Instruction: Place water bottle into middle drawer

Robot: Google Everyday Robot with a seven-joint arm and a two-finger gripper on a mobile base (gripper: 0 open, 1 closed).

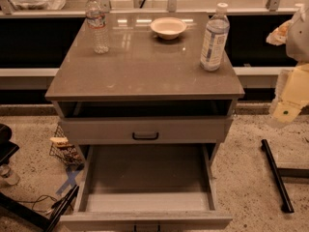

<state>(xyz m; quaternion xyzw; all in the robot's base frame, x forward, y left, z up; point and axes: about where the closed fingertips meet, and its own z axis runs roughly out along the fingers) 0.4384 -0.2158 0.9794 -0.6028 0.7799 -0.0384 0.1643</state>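
The water bottle (97, 23), small, clear and ribbed with a white cap, stands upright at the back left of the grey cabinet top (140, 71). The middle drawer (145, 178) of the cabinet is pulled out, with a bare floor. Above it is a closed drawer front with a black pull handle (145, 136). My gripper (286, 111) is at the right edge of the view, on the pale arm, to the right of the cabinet and far from the bottle. It holds nothing that I can see.
A taller bottle with a blue-white label (214, 37) stands at the right of the cabinet top. A white bowl (168, 28) sits at the back middle. A wire basket (65, 151) is on the floor at left, and a black bar (276, 175) lies on the floor at right.
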